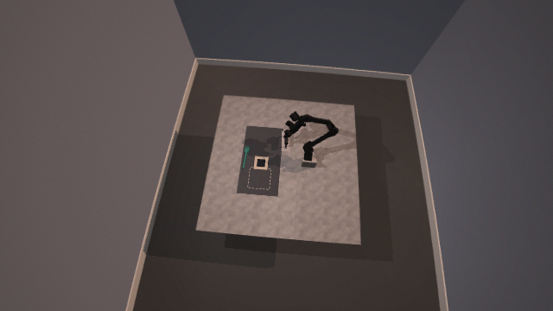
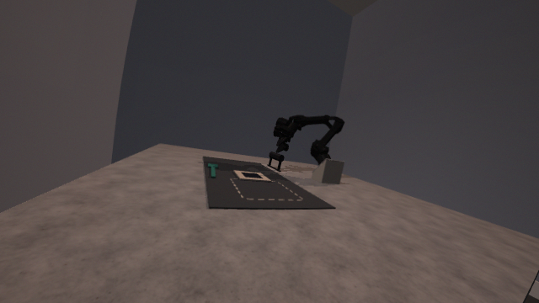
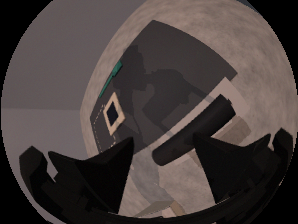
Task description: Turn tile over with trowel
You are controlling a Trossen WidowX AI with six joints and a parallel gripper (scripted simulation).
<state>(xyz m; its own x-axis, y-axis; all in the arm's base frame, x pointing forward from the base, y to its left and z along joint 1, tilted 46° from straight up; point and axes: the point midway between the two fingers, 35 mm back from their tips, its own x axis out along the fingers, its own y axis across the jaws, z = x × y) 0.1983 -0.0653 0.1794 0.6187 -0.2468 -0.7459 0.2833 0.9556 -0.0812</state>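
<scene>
The small trowel has a black cylindrical handle raised on posts over a thin flat blade, and stands at the mat's edge on the arm's side. My gripper is open, tilted, just above the handle, with nothing held. In the wrist view the handle lies beyond and between the fingertips, at a slant. The tile lies flat on the mat, its dark square mark facing up. The dashed outline is beside it.
The dark mat lies on the mottled table. A teal T-shaped tool lies near the mat's far side from the arm. The arm's base block stands right of the mat.
</scene>
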